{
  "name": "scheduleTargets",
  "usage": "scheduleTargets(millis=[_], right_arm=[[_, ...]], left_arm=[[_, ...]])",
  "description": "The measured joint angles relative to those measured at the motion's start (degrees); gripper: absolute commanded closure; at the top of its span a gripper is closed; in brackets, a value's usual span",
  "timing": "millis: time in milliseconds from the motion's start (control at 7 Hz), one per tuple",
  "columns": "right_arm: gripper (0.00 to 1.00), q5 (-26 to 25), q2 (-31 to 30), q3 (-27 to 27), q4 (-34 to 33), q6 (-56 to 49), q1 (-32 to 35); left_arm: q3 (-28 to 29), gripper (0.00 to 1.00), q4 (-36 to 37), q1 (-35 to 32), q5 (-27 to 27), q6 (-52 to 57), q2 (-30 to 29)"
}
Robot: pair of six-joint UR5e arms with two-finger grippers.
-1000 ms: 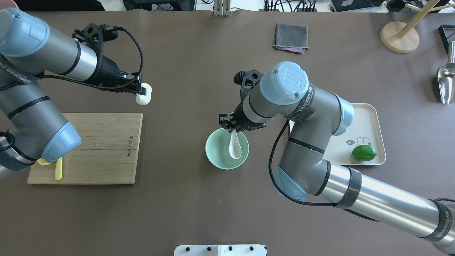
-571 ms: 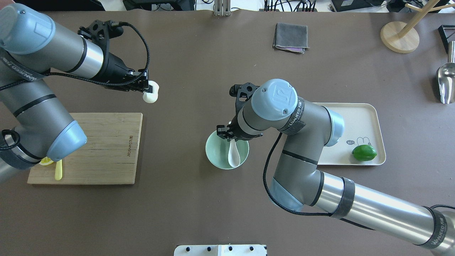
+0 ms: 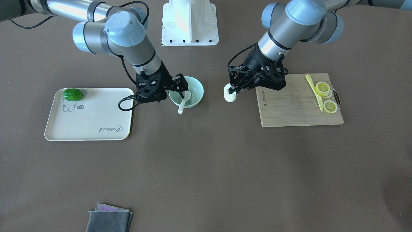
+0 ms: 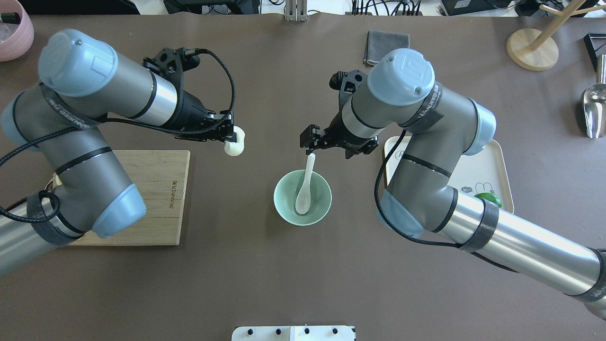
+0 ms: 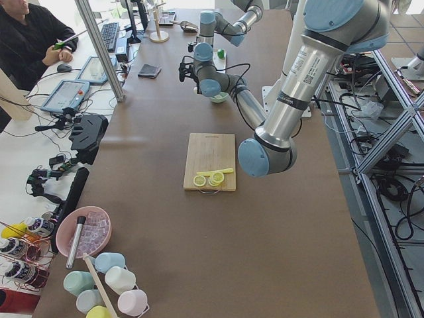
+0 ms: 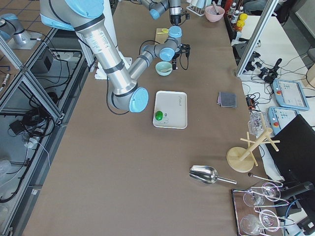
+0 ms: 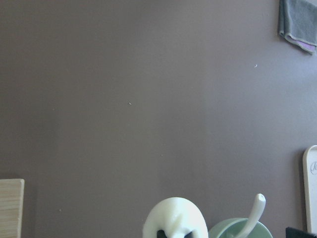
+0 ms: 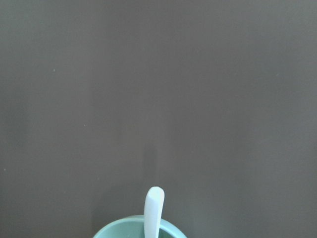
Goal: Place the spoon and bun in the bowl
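Observation:
The mint-green bowl [image 4: 286, 208] stands at the table's middle. The white spoon [image 4: 304, 189] lies in it, scoop down, handle leaning over the far rim. My right gripper [image 4: 312, 143] is open and empty, just beyond the handle's tip, apart from it. My left gripper [image 4: 230, 139] is shut on the white bun [image 4: 235, 148] and holds it above the table, left of the bowl. In the front view the bun [image 3: 229, 95] hangs beside the bowl [image 3: 197, 93]. The left wrist view shows the bun [image 7: 176, 218], the bowl's rim [image 7: 223, 232] and the spoon handle [image 7: 255, 210].
A wooden cutting board [image 4: 156, 199] lies at the left, with lemon slices [image 3: 323, 91] and a yellow utensil [image 3: 313, 87]. A beige tray [image 4: 492, 156] with a green lime [image 3: 73, 94] is right of the bowl. A grey cloth [image 4: 378, 40], wooden stand [image 4: 532, 47] and metal scoop [image 4: 594, 111] lie at the back.
My right gripper has let go of the spoon and drawn back from the bowl; the spoon now rests in the bowl. My left gripper has carried the bun to the right, nearer the bowl.

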Motion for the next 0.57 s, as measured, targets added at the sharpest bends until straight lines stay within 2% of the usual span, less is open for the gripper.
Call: scheduleTargets(millis=[286, 429, 571], right_arm=[[0.0, 5.27, -2.77, 1.34, -1.02, -5.29, 6.72], [0.0, 6.73, -4.81, 1.91, -1.14, -8.66, 9.06], [0.0, 7.44, -6.09, 2.26, -1.21, -10.63, 10.5]], left_arm=[[3.04, 1.0, -0.69, 7.39, 7.12, -2.98, -3.85], [5.57, 0.96, -1.82, 9.81, 9.53, -3.64, -5.52], [7.45, 0.03, -3.31, 11.25, 10.74, -3.91, -6.11]])
